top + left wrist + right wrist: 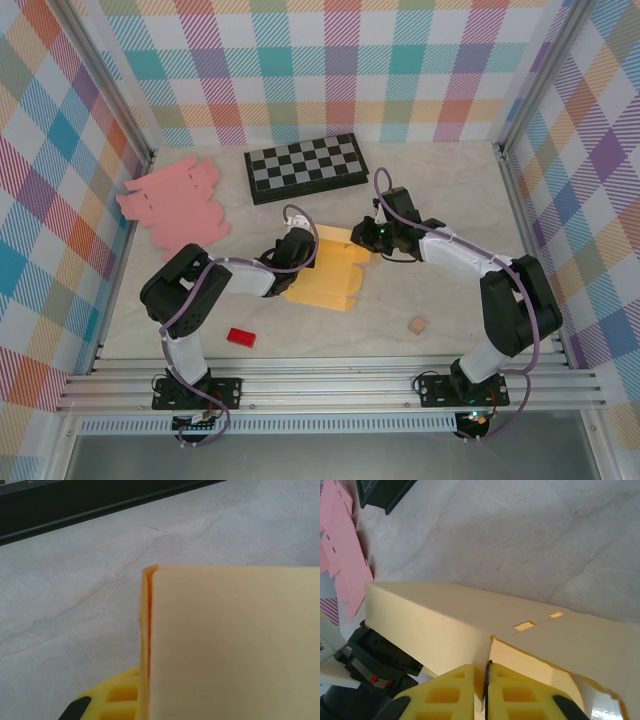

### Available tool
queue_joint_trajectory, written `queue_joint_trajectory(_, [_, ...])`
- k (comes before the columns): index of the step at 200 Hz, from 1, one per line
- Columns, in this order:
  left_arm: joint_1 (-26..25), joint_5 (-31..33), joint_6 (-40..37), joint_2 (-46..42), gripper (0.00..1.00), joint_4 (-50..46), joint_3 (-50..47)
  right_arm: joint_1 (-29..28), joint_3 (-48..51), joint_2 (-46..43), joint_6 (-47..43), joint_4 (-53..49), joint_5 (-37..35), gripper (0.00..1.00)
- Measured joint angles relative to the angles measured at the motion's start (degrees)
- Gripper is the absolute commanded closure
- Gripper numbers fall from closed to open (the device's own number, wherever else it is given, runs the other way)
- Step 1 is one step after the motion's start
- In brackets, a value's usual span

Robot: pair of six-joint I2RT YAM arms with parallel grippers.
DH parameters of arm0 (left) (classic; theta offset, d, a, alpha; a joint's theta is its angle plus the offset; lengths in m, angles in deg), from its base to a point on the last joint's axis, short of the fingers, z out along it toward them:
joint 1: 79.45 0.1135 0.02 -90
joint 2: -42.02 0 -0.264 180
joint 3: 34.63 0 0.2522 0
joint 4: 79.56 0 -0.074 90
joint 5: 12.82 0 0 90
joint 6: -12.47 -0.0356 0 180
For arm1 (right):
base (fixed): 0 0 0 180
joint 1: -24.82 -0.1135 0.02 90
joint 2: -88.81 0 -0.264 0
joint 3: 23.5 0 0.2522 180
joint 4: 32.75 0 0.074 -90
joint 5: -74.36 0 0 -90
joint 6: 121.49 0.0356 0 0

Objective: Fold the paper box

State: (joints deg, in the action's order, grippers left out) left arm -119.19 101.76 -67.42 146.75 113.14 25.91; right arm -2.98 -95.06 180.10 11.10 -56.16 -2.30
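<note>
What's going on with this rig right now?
Both arms are working on a yellow paper box in the middle of the table. The left claw is shut on one edge of it. The right claw is closing on a raised panel from the other side. Part of the sheet stands folded up and the rest lies flat. It isn't a finished box yet.

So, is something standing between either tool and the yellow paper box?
Nothing visible does. The left tool is shut on the yellow paper box itself, with a panel pinched between the fingers, and the right tool is still closing on it.
</note>
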Motion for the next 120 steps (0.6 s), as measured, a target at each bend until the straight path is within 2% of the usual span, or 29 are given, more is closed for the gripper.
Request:
queue_joint_trajectory(30, [-0.2,0.4,0.7,0.0,0.94,-0.2,0.0,0.0,0.9,-0.3,0.3,1.1,-1.0,0.93])
queue_joint_trajectory(35, [-0.3,0.4,0.8,0.0,0.95,-0.2,0.0,-0.1,1.0,-0.5,0.3,1.1,-1.2,0.90])
queue_joint_trajectory(42, [-0.3,0.4,0.9,0.0,0.95,-0.2,0.0,-0.1,1.1,-0.7,0.3,1.1,-1.3,0.76])
queue_joint_trajectory(46, [-0.4,0.5,1.0,0.0,0.95,-0.2,0.0,-0.1,1.1,-0.8,0.5,1.1,-1.5,0.71])
queue_joint_trajectory(60, [-0.6,0.7,1.1,0.0,0.94,-0.4,0.0,-0.1,1.1,-1.0,0.2,0.8,-2.3,0.65])
queue_joint_trajectory(120, [-0.8,6.0,4.2,-0.1,0.95,-6.1,2.1,-2.0,1.1,-5.9,-3.0,-3.8,-5.7,0.67])
